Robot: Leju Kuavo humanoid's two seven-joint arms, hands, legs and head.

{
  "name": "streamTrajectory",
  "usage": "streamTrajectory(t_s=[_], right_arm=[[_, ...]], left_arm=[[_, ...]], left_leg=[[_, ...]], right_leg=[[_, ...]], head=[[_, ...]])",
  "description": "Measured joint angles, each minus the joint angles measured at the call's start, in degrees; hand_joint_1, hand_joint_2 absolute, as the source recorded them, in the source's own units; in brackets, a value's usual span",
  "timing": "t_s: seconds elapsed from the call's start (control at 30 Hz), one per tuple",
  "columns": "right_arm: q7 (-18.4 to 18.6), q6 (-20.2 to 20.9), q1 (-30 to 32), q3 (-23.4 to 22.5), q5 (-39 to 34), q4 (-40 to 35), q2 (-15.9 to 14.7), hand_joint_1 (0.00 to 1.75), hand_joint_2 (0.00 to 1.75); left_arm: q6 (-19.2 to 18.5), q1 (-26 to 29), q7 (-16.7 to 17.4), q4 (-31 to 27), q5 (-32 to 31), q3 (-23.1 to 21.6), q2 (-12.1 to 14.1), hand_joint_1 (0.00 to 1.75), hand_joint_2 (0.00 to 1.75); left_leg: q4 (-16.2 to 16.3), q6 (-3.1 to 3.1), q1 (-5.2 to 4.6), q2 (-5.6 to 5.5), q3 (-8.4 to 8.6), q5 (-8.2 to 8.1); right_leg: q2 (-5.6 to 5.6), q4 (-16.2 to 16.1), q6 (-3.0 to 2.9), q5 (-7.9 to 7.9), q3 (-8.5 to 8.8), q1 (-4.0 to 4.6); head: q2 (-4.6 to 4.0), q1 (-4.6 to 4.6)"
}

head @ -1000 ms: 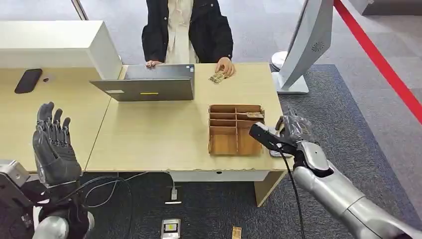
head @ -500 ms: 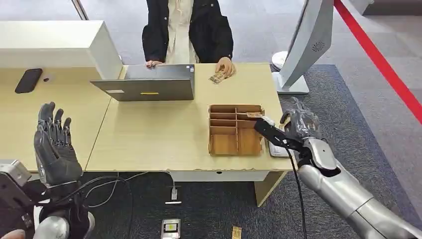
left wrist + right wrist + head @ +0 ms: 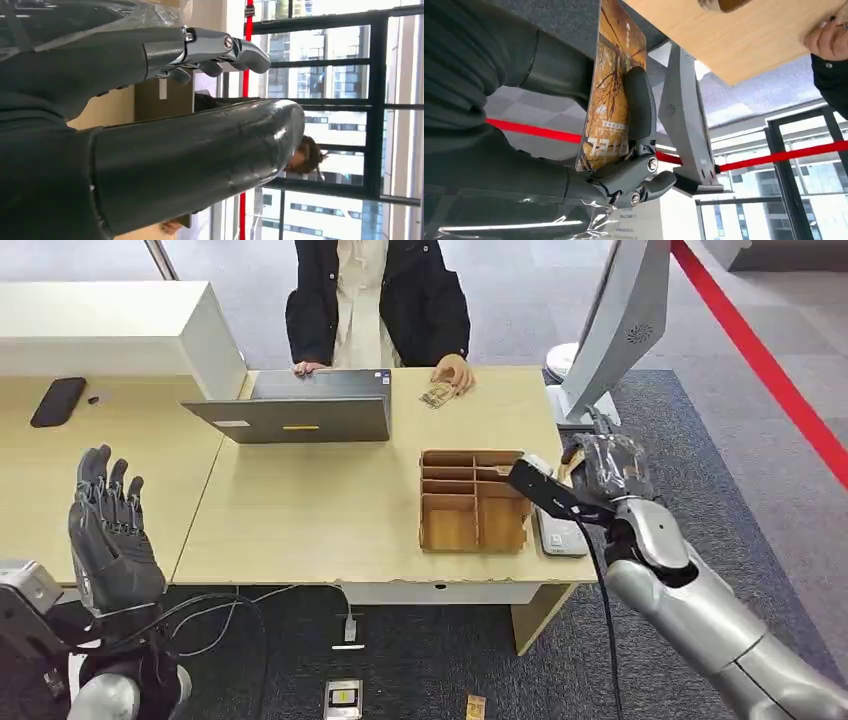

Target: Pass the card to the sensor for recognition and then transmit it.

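Raised toward mid-right of the head view since the earlier frame, the right hand pinches the card above the sensor; next, lower the card onto it.

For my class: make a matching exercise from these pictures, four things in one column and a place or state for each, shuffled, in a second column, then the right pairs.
Things
1. card
2. laptop
3. wooden organizer
4. left hand

Places or states
A. raised, fingers spread, holding nothing
B. on the table near its right edge, divided into compartments
C. gripped in the right hand
D. on the far side of the table, in front of the person

Pairs: 1-C, 2-D, 3-B, 4-A
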Motion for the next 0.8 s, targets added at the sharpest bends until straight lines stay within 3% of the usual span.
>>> streamTrajectory(t_s=[0.4,0.8], right_arm=[[-1.5,-0.2,2.8,0.0,-3.7,11.5,0.7,1.75,1.75],[-1.8,0.1,3.9,0.0,-3.9,15.0,0.9,1.75,1.75]], left_arm=[[-0.5,-0.8,0.4,0.4,0.3,-0.1,0.0,0.0,0.0],[-0.5,-1.3,0.5,0.5,0.4,-0.2,0.0,0.0,0.0]], left_leg=[[0.0,0.0,-0.02,-0.03,-0.06,0.0],[0.0,0.0,-0.01,-0.01,-0.05,0.0]], right_leg=[[-0.01,0.0,0.0,0.0,-0.05,-0.02],[-0.01,0.0,0.0,0.0,-0.05,-0.01]], head=[[0.0,0.02],[0.0,0.02]])
